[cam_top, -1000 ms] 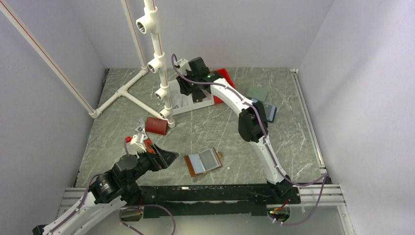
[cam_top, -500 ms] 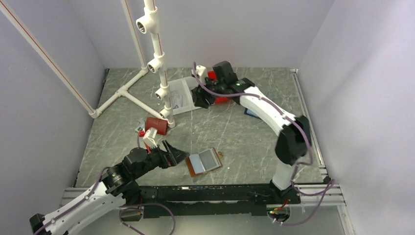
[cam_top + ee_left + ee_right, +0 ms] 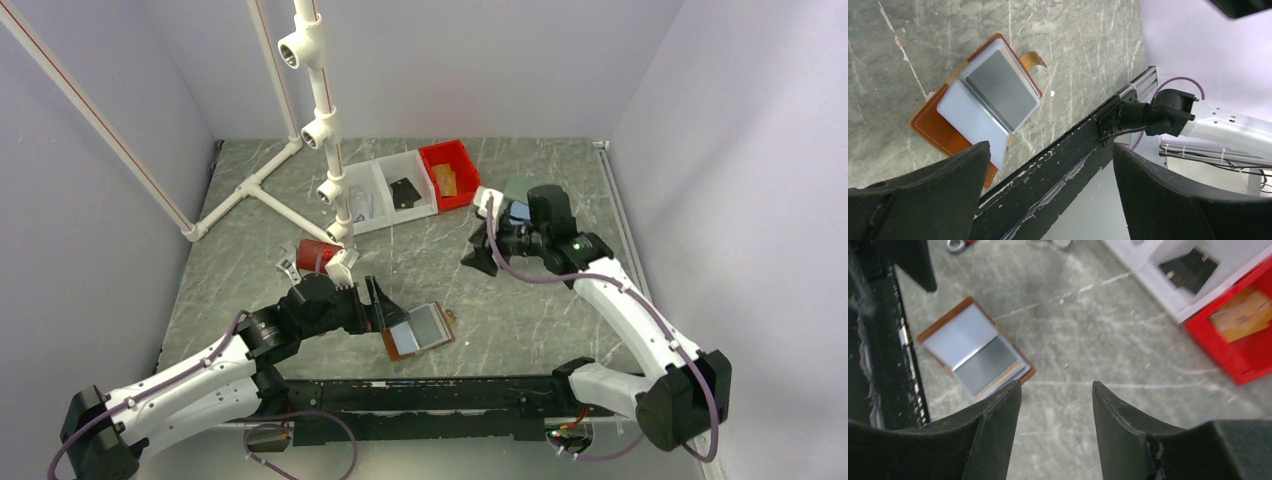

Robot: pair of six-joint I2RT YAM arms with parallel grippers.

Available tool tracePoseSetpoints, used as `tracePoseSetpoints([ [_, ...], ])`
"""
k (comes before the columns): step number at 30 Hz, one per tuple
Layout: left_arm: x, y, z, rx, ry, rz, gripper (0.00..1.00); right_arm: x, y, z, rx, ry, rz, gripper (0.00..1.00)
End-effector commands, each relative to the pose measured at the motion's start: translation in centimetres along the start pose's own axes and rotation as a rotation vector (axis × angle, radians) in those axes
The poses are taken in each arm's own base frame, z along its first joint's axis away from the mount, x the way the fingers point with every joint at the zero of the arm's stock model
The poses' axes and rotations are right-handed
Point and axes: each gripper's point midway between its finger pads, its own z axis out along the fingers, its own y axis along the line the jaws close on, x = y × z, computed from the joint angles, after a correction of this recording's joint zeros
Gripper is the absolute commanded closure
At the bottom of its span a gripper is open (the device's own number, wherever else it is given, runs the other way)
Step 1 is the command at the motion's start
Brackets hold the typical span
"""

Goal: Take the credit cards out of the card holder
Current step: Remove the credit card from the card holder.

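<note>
The card holder lies open on the table near the front edge: brown leather with a pale blue panel and a grey flat rectangle on top. It also shows in the left wrist view and the right wrist view. I cannot tell whether the grey rectangle is a card or a panel. A black card lies in a white bin at the back. My left gripper is open and empty just left of the holder. My right gripper is open and empty, right of and behind the holder.
A white two-part bin and a red bin holding a tan item stand at the back. A dark red box sits by the white pipe stand. A blue case lies behind my right wrist.
My right arm has swung from the back bins out to the right and nearer, with its gripper empty. My left arm has reached right, up to the holder's left edge.
</note>
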Motion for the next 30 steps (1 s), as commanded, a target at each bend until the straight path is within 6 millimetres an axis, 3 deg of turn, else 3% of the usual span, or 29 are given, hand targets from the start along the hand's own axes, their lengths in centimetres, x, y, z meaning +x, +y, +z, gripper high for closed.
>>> tracePoseSetpoints([
  [1,-0.2,-1.0,0.2,0.008,0.028,0.051,0.03,2.3,1.8,-1.2,-0.057,-0.066,-0.004,0.42],
  [7,-0.3,-0.7,1.0,-0.002,0.024,0.050,0.03,2.4,1.4,-3.1,-0.040,-0.153,0.024,0.39],
  [17,0.1,-0.8,1.4,0.028,0.037,0.039,0.03,2.9,0.0,-4.4,-0.008,-0.196,0.095,0.39],
  [25,0.3,0.2,1.9,0.027,-0.003,-0.010,0.04,3.5,0.2,-3.1,-0.072,-0.174,0.202,0.39],
  [30,-0.4,0.3,2.4,-0.020,-0.011,-0.004,0.04,4.6,2.3,0.0,-0.179,-0.074,0.255,0.39],
])
